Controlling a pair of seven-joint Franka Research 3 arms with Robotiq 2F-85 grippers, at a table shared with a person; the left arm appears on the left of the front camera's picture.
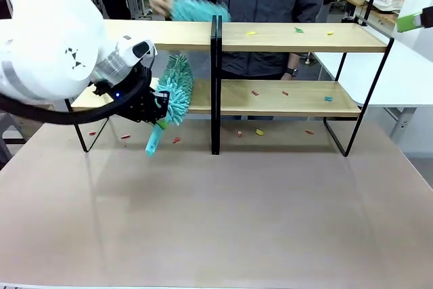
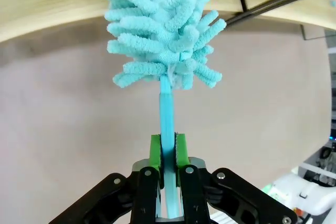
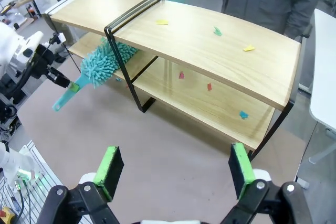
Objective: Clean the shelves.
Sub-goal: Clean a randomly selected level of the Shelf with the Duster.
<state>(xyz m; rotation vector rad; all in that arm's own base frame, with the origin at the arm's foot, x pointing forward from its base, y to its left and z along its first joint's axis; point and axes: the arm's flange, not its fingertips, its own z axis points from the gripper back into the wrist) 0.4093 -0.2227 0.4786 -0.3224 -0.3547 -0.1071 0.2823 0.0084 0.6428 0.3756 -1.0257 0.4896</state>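
Observation:
The shelves [image 1: 298, 37] stand across the far half of the table, light-wood boards on black frames; from the right wrist they appear as the shelves [image 3: 210, 40]. My left gripper [image 1: 154, 107] is shut on the handle of a fluffy teal duster [image 1: 177, 86], whose head lies against the lower board of the left rack. In the left wrist view, the left gripper [image 2: 167, 153] clamps the duster [image 2: 160, 30] handle between its green pads. My right gripper [image 3: 175, 169] hangs open above the table, facing the racks; one of its green pads [image 1: 408, 23] shows at the upper right.
A person behind the racks sweeps a second teal duster [image 1: 196, 10] over the top left board. Small coloured scraps [image 1: 255, 93] lie on both boards, and more scraps [image 1: 260, 132] lie on the table [image 1: 223, 221] under them. A white table [image 1: 406, 72] stands at the right.

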